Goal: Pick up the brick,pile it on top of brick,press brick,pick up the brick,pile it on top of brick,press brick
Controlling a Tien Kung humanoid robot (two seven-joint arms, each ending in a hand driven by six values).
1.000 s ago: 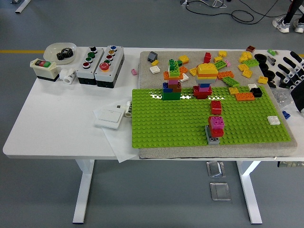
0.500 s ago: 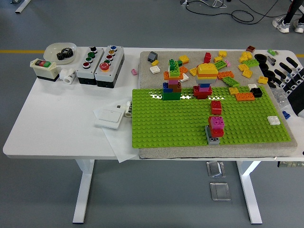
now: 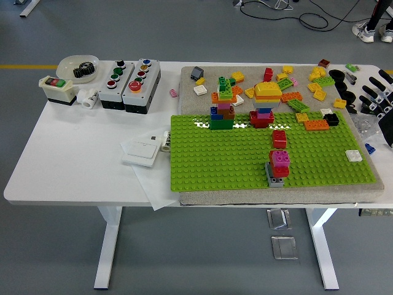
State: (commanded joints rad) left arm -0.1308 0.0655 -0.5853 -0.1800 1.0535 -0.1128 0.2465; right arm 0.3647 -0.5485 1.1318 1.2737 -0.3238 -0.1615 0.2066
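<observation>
A green baseplate (image 3: 233, 157) lies on a grey mat. On it stand a magenta brick on a grey brick (image 3: 279, 166), a red brick (image 3: 279, 138) behind them, a stack with a yellow top (image 3: 266, 101) and a multicoloured stack (image 3: 222, 107). Several loose bricks (image 3: 307, 89) are scattered on the mat behind the plate. My right hand (image 3: 376, 95) is at the right edge of the picture, fingers spread and holding nothing, well apart from the bricks on the plate. The left arm is out of view.
Two button boxes (image 3: 129, 78), a small switch box (image 3: 57, 89) and a white bowl with a black gear (image 3: 78, 66) sit at the back left. A white wall switch (image 3: 142, 149) lies on paper left of the plate. A white tile (image 3: 353, 155) sits on the plate's right.
My right hand has barely moved. The bricks have not moved.
</observation>
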